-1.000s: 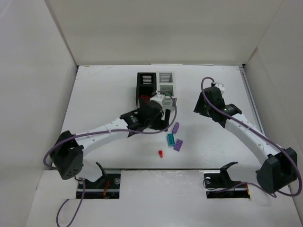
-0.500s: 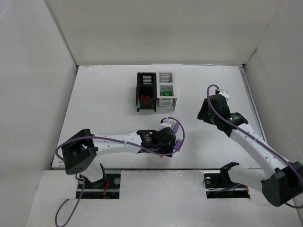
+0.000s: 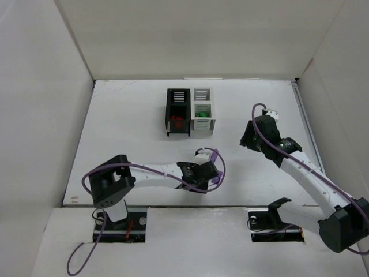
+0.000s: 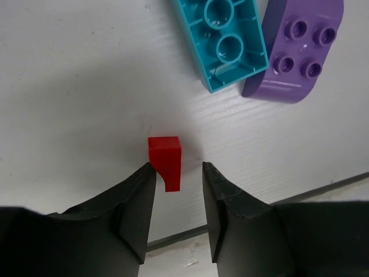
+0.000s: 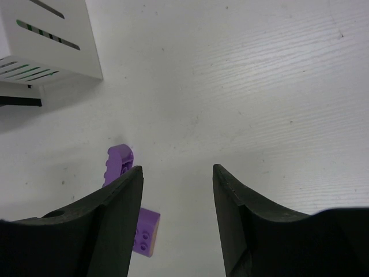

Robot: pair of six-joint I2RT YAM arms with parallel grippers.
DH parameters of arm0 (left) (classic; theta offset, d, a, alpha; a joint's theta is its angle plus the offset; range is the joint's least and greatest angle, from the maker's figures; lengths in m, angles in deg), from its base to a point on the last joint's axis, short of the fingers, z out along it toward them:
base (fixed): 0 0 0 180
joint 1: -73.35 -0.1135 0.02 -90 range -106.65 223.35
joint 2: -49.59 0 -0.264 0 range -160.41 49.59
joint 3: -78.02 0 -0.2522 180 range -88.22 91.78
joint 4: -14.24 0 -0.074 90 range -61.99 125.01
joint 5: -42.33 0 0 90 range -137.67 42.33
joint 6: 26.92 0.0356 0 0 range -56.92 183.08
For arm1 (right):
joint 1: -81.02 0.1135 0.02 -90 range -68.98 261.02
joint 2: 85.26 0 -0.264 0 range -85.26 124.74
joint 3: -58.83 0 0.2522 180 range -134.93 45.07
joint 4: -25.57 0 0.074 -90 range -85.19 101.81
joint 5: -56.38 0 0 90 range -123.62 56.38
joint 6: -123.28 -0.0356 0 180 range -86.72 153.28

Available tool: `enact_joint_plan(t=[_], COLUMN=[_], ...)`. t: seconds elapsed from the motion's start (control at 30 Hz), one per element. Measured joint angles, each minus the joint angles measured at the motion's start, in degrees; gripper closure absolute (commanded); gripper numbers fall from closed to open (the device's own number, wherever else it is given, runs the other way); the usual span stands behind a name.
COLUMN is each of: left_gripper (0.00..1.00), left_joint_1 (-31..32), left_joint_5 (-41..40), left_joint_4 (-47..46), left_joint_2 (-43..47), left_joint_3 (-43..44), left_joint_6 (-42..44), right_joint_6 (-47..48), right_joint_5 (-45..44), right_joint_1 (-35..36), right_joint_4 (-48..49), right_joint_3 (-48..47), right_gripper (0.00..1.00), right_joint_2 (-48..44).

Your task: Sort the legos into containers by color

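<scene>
Red brick lies flat on the worktop right between the fingers of your left hand. That hand is not yet clenched. Its left finger sits against the brick's edge, while a sliver of worktop shows between the brick and the right finger. It is a released hand straddling the brick, grasping nothing.

From the red brick, a teal brick lies at 1 o'clock, hollow side up. A purple brick lies at 2 o'clock with its 4 studs up. The 2 are side by side and appear to touch along 1 edge, both apart from the red one.

In the overhead view your left arm reaches low across the near middle of the worktop. The 2 bins stand at 12 o'clock from its hand, touching each other, with the black bin on the left and the white bin on the right. You can see red legos in the nearer part of the black one and green legos in the white one.

Your right hand hangs over bare worktop at 3 o'clock of the bins, released, with nothing between its fingers. In its wrist view a purple piece stands on edge at 9 o'clock. Another purple brick pokes out beside its left finger at 7 o'clock. A corner of the white bin fills 10 o'clock.
</scene>
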Motion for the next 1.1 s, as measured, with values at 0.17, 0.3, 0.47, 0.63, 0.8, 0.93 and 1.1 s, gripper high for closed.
enact_joint_plan(t=[0.17,0.3,0.47,0.63,0.8,0.93,1.1], left_gripper=[0.67,0.81,0.85,0.83,0.82,0.82,0.81], left_joint_1=[0.2,0.3,0.4,0.7,-0.6,-7.6,-21.3], left_joint_5=[-2.1,-3.1,-4.5,-7.6,-12.4,-15.2,-18.1], left_joint_4=[1.9,3.5,5.7,10.8,16.3,16.4,13.0], left_joint_2=[-2.2,-3.1,-4.0,-4.4,-2.6,1.1,3.8], left_joint_3=[2.5,3.8,5.2,7.5,13.0,18.4,25.1], left_joint_6=[-2.1,-2.9,-4.2,-4.6,-3.1,1.9,9.9], right_joint_6=[0.3,0.5,0.7,0.7,1.1,1.4,2.3], right_joint_5=[0.1,0.1,0.2,0.2,0.2,0.8,1.1], right_joint_1=[0.0,0.0,0.0,0.0,0.0,0.0,0.0], right_joint_4=[0.0,0.0,0.0,0.0,0.0,0.0,0.3], right_joint_3=[0.0,0.0,0.0,0.5,0.7,0.7,-1.3], right_gripper=[0.43,0.43,0.43,0.43,0.43,0.43,0.43], right_joint_2=[0.0,0.0,-0.2,-1.4,-1.6,-1.6,-0.1])
